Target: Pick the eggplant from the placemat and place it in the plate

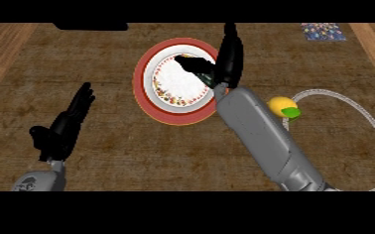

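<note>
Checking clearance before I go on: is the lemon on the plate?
No, the lemon lies on the counter right of the plate.

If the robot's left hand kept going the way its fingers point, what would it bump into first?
Probably nothing nearby. The left hand points up and slightly right across bare counter, passing left of the plate. Only a dark shape at the far edge lies roughly ahead; height is hard to judge.

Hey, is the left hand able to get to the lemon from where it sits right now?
Probably not easily. The left hand rests open at the view's lower left, while the lemon lies far to the right, beyond the right forearm, which crosses the straight path between them.
</note>
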`<state>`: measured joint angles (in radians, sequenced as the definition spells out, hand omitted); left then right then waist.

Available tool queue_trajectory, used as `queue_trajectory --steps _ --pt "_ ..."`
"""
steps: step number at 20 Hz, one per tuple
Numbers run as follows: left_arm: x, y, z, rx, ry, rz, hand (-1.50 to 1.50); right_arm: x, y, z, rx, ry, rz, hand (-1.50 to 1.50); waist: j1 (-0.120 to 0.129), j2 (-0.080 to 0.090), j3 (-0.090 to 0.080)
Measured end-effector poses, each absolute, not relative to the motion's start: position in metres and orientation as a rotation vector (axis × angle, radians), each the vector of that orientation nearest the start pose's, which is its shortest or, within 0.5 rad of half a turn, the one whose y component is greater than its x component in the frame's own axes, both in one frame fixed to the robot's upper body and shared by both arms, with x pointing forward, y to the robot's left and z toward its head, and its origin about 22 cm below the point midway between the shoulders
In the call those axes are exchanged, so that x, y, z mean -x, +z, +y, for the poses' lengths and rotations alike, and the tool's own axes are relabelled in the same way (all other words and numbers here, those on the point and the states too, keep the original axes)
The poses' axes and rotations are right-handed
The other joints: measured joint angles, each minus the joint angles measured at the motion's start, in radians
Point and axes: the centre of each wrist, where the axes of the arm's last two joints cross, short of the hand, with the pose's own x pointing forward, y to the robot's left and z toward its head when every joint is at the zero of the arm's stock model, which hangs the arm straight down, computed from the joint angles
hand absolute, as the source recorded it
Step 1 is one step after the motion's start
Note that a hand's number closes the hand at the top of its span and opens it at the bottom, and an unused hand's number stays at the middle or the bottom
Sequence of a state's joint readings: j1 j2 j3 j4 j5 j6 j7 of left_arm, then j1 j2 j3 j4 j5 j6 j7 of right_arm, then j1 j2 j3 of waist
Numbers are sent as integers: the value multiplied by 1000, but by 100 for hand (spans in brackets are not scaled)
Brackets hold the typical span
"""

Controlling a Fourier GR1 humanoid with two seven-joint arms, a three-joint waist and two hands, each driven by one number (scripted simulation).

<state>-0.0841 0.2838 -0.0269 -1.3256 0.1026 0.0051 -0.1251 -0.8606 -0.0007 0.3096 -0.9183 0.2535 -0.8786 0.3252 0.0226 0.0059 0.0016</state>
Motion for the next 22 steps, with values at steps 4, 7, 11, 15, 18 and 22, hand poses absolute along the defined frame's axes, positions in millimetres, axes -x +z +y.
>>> queue_trajectory --steps 4,7,11,15,18,22 --pt "-250 -21 303 -150 -147 -1520 0 -372 72 -106 495 -79 -1682 -150 -15 -4 0" --pt "-252 -21 303 -156 -143 -1523 0 -359 58 -143 461 -80 -1715 -150 -23 -5 0" --pt "-250 -26 305 -160 -142 -1519 0 -343 35 -190 430 -38 -1740 -150 -25 -6 -1" --pt "-252 -20 308 -150 -147 -1522 0 -336 24 -227 407 6 -1752 -150 -23 -6 -1" --pt "-247 -23 303 -157 -144 -1524 0 -328 7 -244 405 39 -1752 -150 -21 -6 -1" --pt "-253 -24 301 -156 -147 -1519 0 -328 -7 -266 410 56 -1756 -150 -20 -5 -1"
